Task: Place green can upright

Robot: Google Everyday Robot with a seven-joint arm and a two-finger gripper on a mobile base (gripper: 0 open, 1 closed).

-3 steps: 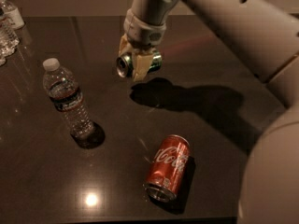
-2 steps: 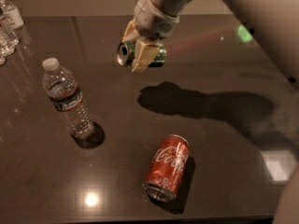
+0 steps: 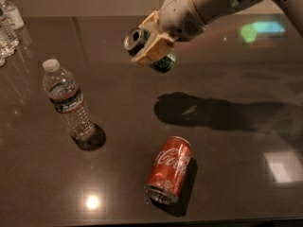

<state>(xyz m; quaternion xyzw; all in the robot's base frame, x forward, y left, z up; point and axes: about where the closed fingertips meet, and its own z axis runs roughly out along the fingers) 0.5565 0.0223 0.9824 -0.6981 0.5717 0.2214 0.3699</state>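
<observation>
The arm (image 3: 213, 1) has swung since 1 second ago. Back then it dropped in almost straight from the top edge; now it reaches in low from the upper right. The gripper (image 3: 146, 55) has drifted slightly up and to the right with it, high over the far half of the table (image 3: 42, 183). Its shadow (image 3: 208, 112) has slid right across the dark top too.

The water bottle (image 3: 66, 100) hasn't budged and stands upright at left. The red Coca-Cola can (image 3: 169, 174) hasn't budged either, and lies on its side near the front edge.

The cream fingers (image 3: 150, 41) are clamped across the middle of the green can (image 3: 164, 63), pinching it firmly. It's in the air, well clear of the table and well apart from the other 2 items.

It's tilted, not upright. The silver top end points up and left toward the camera, dark opening showing. The dark green body, with a pale pattern, angles down to the right and pokes out below the fingers. The bottom end is turned away.
</observation>
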